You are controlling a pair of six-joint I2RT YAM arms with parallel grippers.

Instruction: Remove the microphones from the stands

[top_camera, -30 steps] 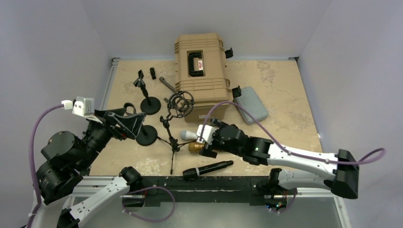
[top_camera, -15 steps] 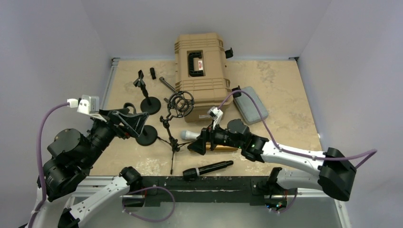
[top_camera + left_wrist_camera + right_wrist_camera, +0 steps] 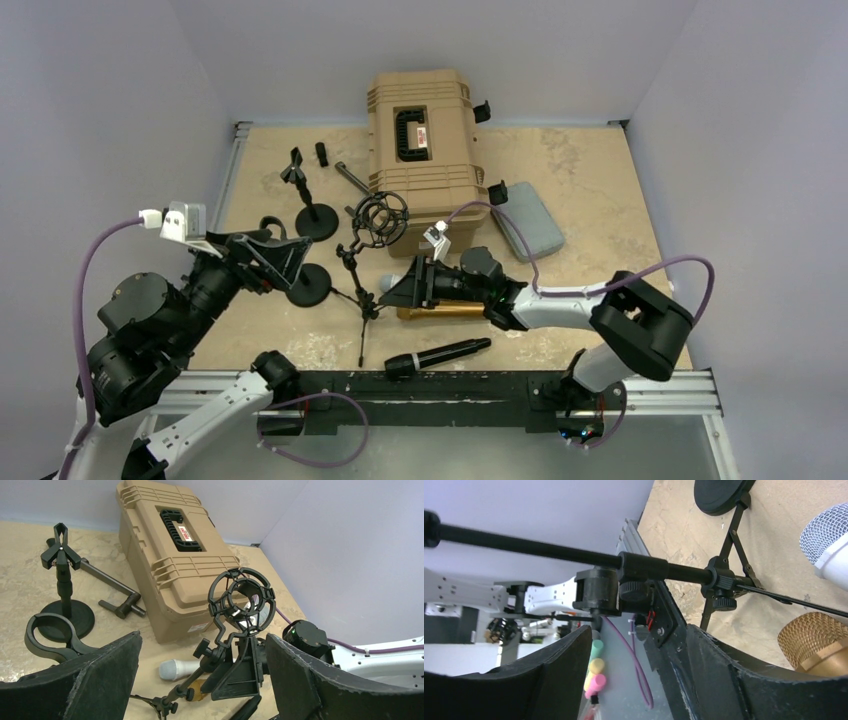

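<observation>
Both the left hand (image 3: 202, 639) and right hand (image 3: 639, 630) are held apart beside the black tripod stand (image 3: 366, 303); bare beige tabletop (image 3: 600, 220) is seen rightward.

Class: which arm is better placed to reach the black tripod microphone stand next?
Likely right: the right gripper sits beside the black tripod microphone stand, jaws open facing its rod; the left gripper hangs farther back.

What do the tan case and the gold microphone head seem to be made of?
The tan case is probably moulded hard plastic, with a matte finish and ribs on the lid. The gold microphone head looks like woven metal mesh with a shiny gold finish.
</observation>
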